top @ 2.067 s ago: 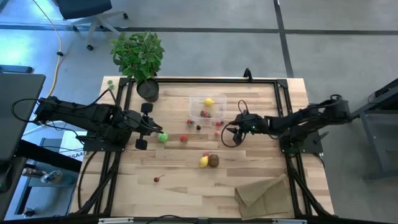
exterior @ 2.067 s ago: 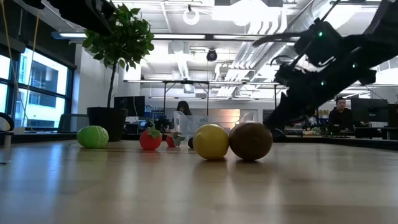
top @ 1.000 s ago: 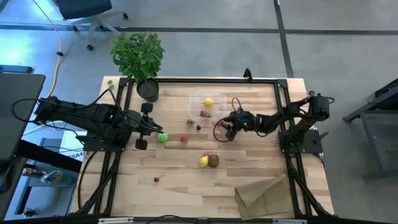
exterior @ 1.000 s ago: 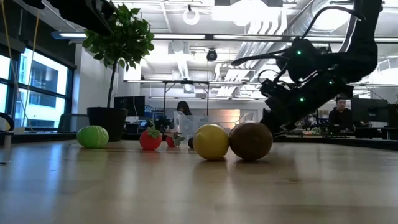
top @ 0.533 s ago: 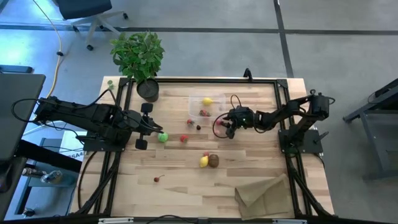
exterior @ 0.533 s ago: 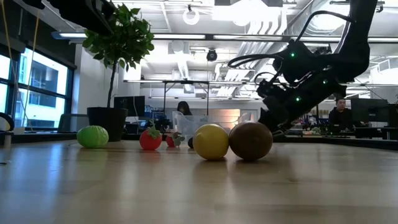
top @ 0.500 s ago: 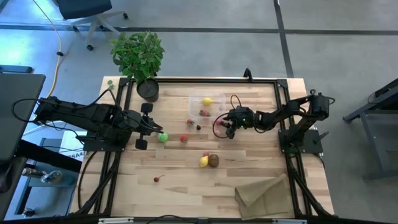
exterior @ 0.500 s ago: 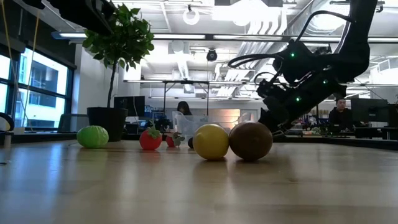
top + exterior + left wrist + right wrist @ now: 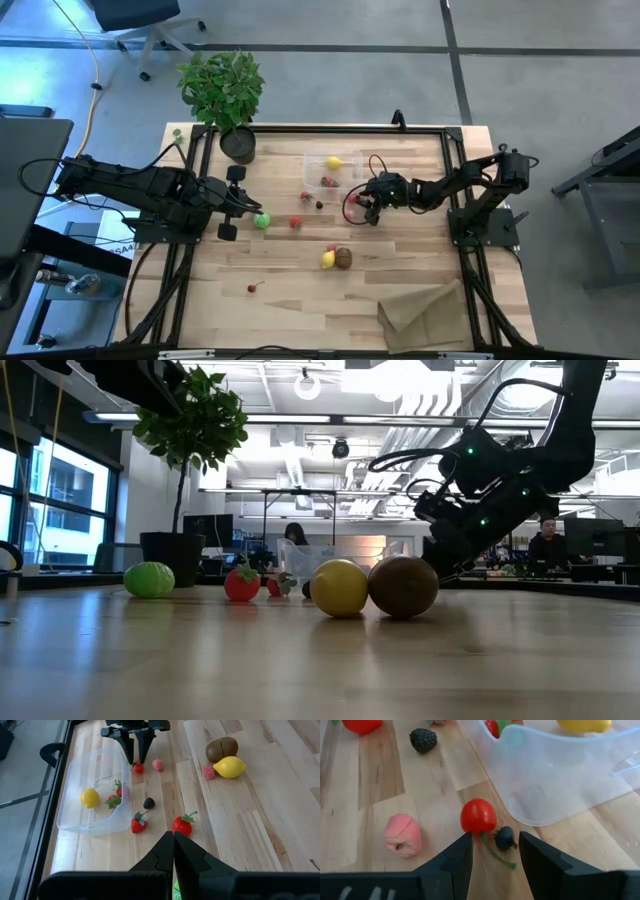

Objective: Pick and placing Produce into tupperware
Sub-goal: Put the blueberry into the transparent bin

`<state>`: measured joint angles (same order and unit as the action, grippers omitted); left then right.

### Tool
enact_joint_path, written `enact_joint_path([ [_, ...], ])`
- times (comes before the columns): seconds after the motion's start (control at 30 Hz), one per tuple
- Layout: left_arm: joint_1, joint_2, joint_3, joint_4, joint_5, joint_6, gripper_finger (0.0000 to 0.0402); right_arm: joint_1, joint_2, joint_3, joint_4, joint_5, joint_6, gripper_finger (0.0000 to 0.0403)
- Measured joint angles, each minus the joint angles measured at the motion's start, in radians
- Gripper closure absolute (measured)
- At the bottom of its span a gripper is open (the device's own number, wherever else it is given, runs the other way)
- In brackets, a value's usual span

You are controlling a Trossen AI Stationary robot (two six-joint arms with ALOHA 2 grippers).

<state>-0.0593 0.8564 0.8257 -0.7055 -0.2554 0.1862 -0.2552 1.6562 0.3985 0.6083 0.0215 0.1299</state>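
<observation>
My right gripper (image 9: 492, 846) is open and low over the table by the clear tupperware's (image 9: 555, 767) near corner. Its fingers stand on either side of a red cherry's (image 9: 478, 816) stem without touching it. A yellow lemon (image 9: 582, 725) and two strawberries (image 9: 116, 795) lie in the tupperware (image 9: 318, 165). On the wood rest a second lemon (image 9: 327, 260), the kiwi (image 9: 343, 258), the lime (image 9: 262, 221), two pink berries (image 9: 402, 835), a blackberry (image 9: 423, 741) and two strawberries (image 9: 183, 825). My left gripper (image 9: 248, 206) is shut beside the lime.
A potted plant (image 9: 222, 90) stands at the far left corner. A tan folded cloth (image 9: 425, 310) lies at the near right. Another small cherry (image 9: 251, 288) sits on the near left boards. A black frame rail (image 9: 330, 128) runs along the table's far edge.
My right gripper has crept a little toward the tupperware and stays low over the cherry. The left arm and the produce have kept still.
</observation>
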Motion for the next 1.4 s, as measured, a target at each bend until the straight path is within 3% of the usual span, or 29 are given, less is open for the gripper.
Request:
enact_joint_path([
  [0.47, 0.000, 0.000, 0.000, 0.000, 0.000, 0.000, 0.0399, 0.000, 0.003, 0.014, -0.027, 0.049, 0.000, 0.0254],
  [0.73, 0.000, 0.000, 0.000, 0.000, 0.000, 0.000, 0.0399, 0.000, 0.076, 0.084, -0.051, 0.046, -0.013, 0.0254],
  [1.07, 0.000, 0.000, 0.000, 0.000, 0.000, 0.000, 0.0399, 0.000, 0.074, 0.087, -0.090, 0.034, 0.014, 0.0254],
  [1.4, 0.000, 0.000, 0.000, 0.000, 0.000, 0.000, 0.0399, 0.033, 0.074, 0.087, -0.139, 0.057, 0.063, 0.0278],
])
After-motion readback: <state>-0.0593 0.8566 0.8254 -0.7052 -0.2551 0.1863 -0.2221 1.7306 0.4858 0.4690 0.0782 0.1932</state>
